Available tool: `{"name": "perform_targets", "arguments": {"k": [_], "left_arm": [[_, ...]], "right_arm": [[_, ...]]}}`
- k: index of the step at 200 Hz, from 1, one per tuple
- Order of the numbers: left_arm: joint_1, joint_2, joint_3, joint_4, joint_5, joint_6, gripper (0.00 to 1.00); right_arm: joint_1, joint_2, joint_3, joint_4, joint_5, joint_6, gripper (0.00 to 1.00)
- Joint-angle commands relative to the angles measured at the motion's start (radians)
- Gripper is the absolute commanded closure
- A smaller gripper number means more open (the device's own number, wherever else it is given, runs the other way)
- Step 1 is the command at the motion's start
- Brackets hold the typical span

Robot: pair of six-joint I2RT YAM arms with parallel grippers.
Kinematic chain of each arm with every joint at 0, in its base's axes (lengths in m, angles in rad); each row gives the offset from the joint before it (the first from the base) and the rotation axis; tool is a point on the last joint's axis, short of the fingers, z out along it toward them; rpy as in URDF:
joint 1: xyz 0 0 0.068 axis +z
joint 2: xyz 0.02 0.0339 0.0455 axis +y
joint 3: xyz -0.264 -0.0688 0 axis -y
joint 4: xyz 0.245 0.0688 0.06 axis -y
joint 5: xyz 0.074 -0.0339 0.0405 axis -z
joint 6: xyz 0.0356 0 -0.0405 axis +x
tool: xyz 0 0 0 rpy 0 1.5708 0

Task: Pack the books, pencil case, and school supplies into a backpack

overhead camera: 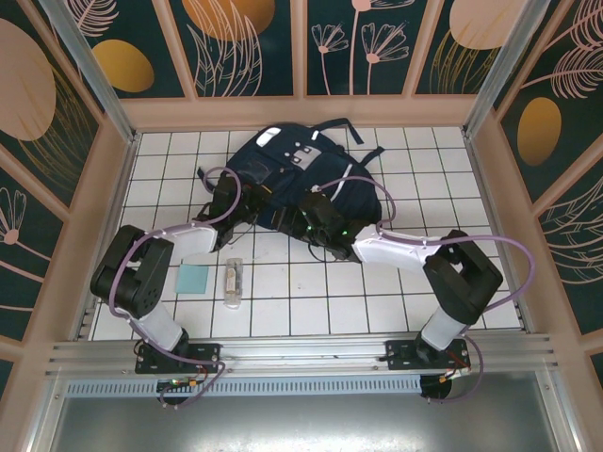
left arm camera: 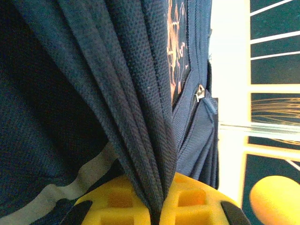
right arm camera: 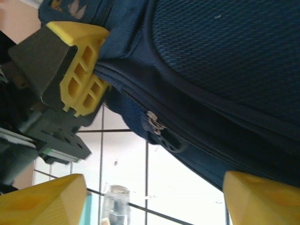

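L gripper (left arm camera: 157,208) is clamping backpack (left arm camera: 93,93) fold; R gripper (right arm camera: 152,199) is gaping by zipper pull (right arm camera: 152,123); top cam is showing teal card (overhead camera: 193,279) nr left edge of tabletop (overhead camera: 320,315).

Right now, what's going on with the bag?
The left gripper is shut on a fold of the backpack. The right gripper hangs beside the zipper pull with its jaws apart, gripping nothing. A pale-teal card and a small clear packet lie on the table nearer the arm bases, not yet packed.
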Motion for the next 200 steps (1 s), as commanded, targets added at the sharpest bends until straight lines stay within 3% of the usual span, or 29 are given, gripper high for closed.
{"name": "perform_targets", "arguments": {"k": [1,36,120,156,200], "left_arm": [[-0.030,-0.053,-0.021,0.184,-0.006,-0.120,1.00],[-0.052,-0.068,-0.047,0.227,-0.037,-0.161,1.00],[-0.062,-0.087,-0.063,0.257,-0.026,-0.193,1.00],[-0.062,-0.074,-0.052,0.240,-0.042,-0.172,1.00],[-0.019,-0.019,-0.003,0.203,-0.060,-0.062,1.00]], "right_arm": [[0.003,0.028,0.003,0.087,-0.033,0.097,0.32],[0.022,0.058,0.024,0.039,0.070,0.138,0.41],[0.018,0.178,0.143,-0.116,0.281,0.046,0.69],[0.005,0.156,0.119,-0.089,0.233,-0.012,1.00],[0.004,0.077,0.086,-0.233,0.121,-0.128,1.00]]}}
